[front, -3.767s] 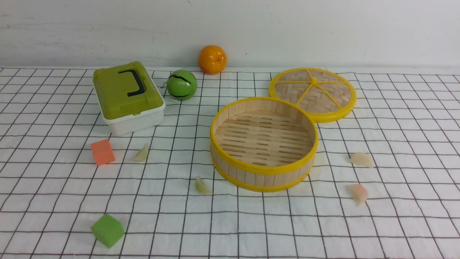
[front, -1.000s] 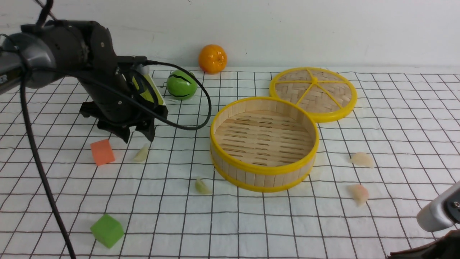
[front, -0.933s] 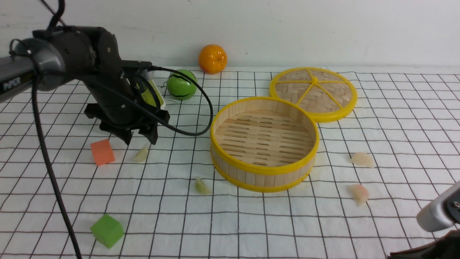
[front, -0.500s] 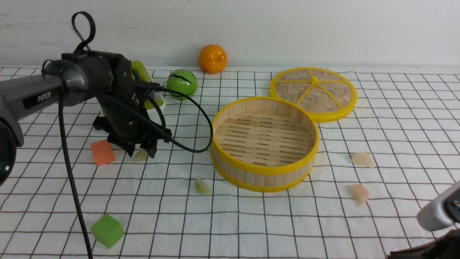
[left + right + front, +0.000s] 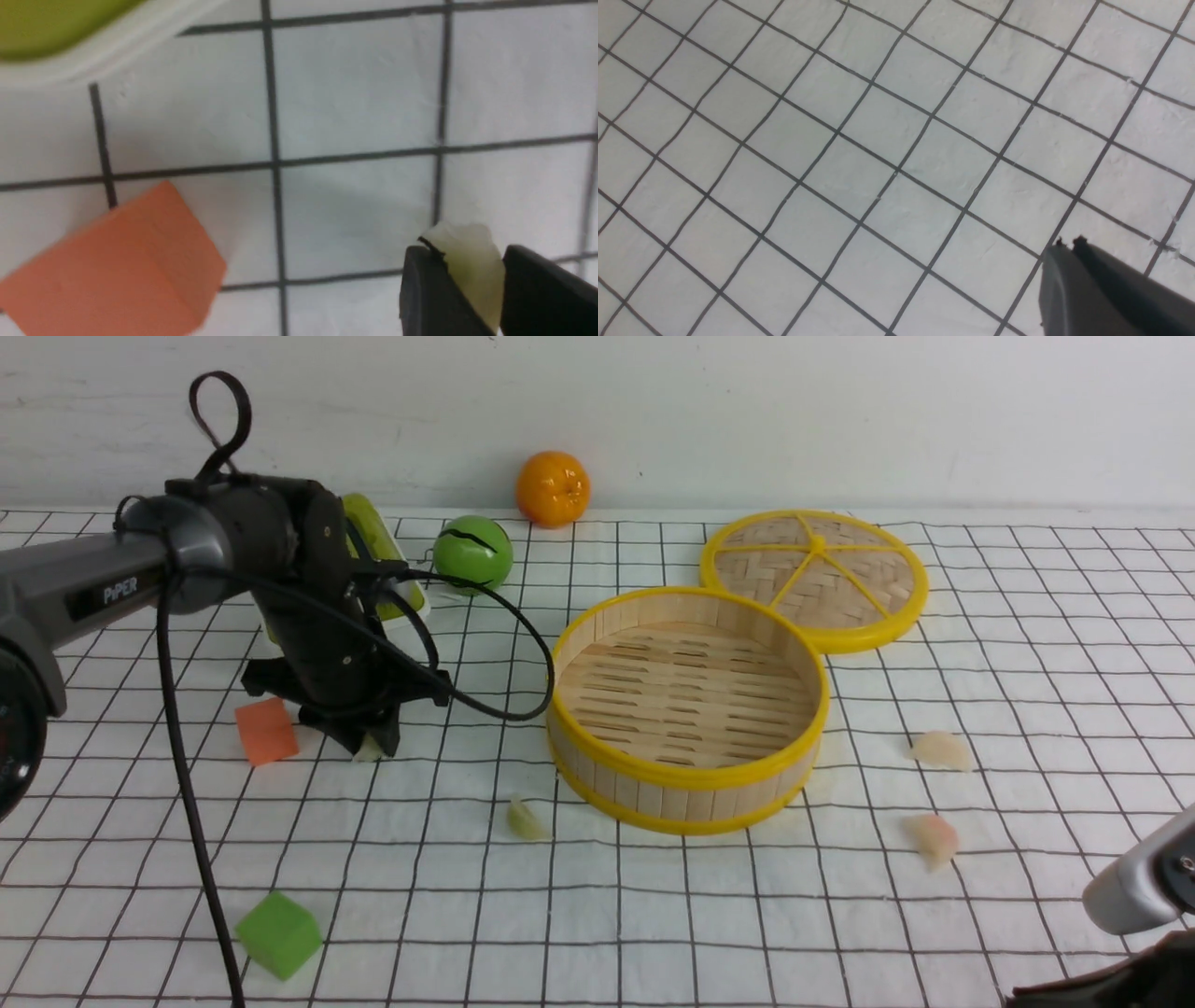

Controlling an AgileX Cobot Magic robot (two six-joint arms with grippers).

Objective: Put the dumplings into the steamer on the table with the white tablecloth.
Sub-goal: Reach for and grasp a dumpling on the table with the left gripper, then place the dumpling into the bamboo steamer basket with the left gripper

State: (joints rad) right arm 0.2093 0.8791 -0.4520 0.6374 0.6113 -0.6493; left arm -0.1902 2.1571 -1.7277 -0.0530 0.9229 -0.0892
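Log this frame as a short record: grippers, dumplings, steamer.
left gripper: fingers closed on a green dumpling lying on the cloth
right gripper: shut, empty, over bare cloth
steamer: empty
loose dumplings: one green, two pinkish, all on the cloth outside the steamer

We log the table under a white gridded tablecloth. On it: bamboo steamer, woven lid just behind, green-lidded box, orange, green ball, orange foam cube, pale green dumpling beside it, green foam cube, three more dumplings.
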